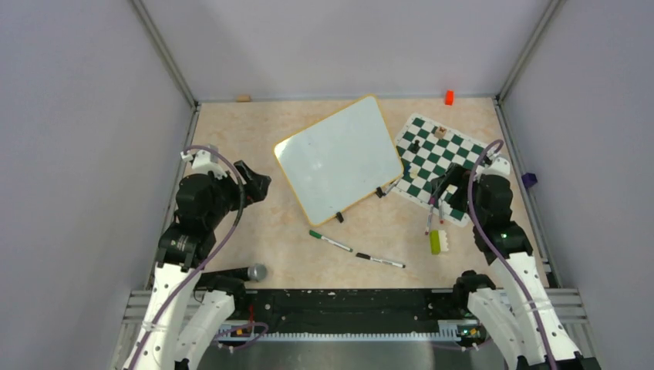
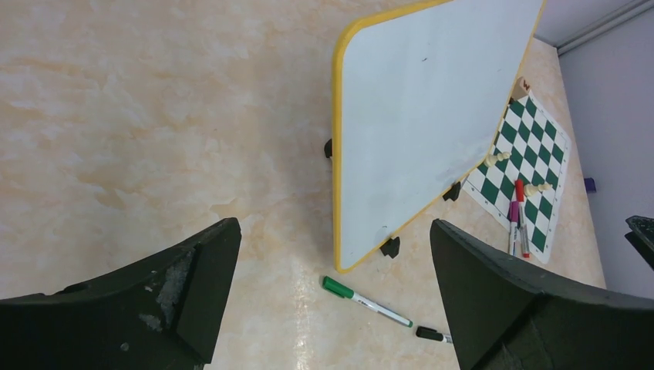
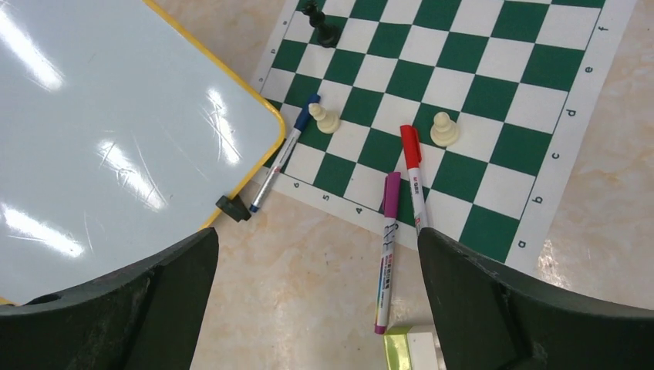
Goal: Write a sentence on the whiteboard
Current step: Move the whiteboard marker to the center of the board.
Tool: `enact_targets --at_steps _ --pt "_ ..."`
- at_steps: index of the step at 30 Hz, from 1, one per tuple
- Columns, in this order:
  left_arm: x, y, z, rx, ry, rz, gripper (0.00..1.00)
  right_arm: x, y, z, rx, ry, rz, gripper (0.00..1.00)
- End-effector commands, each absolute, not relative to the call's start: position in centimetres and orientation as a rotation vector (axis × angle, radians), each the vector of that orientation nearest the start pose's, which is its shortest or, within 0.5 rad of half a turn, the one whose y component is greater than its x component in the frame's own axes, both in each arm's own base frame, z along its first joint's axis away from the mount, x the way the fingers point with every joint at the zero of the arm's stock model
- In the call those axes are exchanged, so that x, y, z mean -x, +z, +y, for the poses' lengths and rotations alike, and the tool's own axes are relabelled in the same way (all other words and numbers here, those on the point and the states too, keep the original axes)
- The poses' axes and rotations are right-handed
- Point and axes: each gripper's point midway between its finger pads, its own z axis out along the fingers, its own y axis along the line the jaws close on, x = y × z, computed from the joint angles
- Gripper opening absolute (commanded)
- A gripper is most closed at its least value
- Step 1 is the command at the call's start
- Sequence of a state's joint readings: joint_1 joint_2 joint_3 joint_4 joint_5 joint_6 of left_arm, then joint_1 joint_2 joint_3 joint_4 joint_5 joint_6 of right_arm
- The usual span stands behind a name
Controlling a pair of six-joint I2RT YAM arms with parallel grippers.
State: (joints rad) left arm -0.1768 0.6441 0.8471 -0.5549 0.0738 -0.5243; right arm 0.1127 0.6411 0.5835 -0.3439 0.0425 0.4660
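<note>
Two tools gape empty: L tool (image 2: 333, 227) faces the blank whiteboard (image 1: 339, 158) mid-desk, 5 pens lie about, i.e. green marker (image 1: 330, 240), black-capped marker (image 1: 379, 260), then blue marker (image 3: 281, 154), purple marker (image 3: 388, 247), red marker (image 3: 414, 181) on 1 chessboard (image 3: 493, 85) below R tool (image 3: 318, 235), so prob. best pinch blue mid-barrel, uncap w/ the other.

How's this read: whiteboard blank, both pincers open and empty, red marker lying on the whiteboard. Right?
One error: the red marker lies on the chessboard, not on the whiteboard, as the right wrist view shows. The rest holds: whiteboard blank, left pincer and right pincer open and empty.
</note>
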Motion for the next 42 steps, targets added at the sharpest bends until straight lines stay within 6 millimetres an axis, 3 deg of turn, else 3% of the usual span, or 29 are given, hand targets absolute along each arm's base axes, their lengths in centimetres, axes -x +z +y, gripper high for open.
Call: enact_targets --at_steps 1,3,7,9,13,15,21,26,30,33,39,42 --pt "-24.3 25.5 -7.9 0.283 -0.543 1.961 0.98 -26.9 20.3 3.4 -0.449 0.31 1.956 0.99" --pt "-24.0 25.1 -7.9 0.299 -0.543 1.977 0.98 -26.9 19.9 3.5 -0.439 0.304 1.976 0.99" --pt "-24.1 23.2 -5.8 0.362 -0.408 1.998 0.98 -27.0 18.4 2.0 -0.486 0.199 2.009 0.98" --pt "-23.9 23.0 -5.9 0.34 -0.41 2.004 0.98 -26.9 17.6 1.9 -0.511 0.191 2.04 0.95" --pt "-23.9 22.8 -7.1 0.261 -0.466 2.016 0.95 -27.1 16.7 3.5 -0.454 0.238 2.116 0.91" --pt "-23.9 22.8 -7.5 0.229 -0.483 2.02 0.94 -27.0 16.1 4.0 -0.436 0.17 2.151 0.89" --pt "-23.7 22.9 -9.5 0.097 -0.578 2.052 0.91 -26.7 13.6 6.2 -0.442 0.115 2.217 0.71" --pt "-23.8 22.9 -9.5 0.071 -0.56 2.069 0.88 -27.3 12.0 6.3 -0.433 0.08 2.245 0.58" --pt "-23.7 22.7 -9.9 0.061 -0.593 2.046 0.87 -28.1 11.0 7.6 -0.416 0.124 2.283 0.52" --pt "-23.6 23.1 -10.0 0.05 -0.601 2.028 0.87 -28.8 10.7 8.6 -0.497 0.145 2.279 0.53" --pt "-23.4 23.3 -10.1 0.047 -0.609 2.018 0.87 -30.5 10.3 9.2 -0.882 0.199 2.175 0.52" --pt "-23.2 23.3 -10.2 0.049 -0.627 2.004 0.86 -31.4 10.3 10.0 -0.981 0.267 2.14 0.51"
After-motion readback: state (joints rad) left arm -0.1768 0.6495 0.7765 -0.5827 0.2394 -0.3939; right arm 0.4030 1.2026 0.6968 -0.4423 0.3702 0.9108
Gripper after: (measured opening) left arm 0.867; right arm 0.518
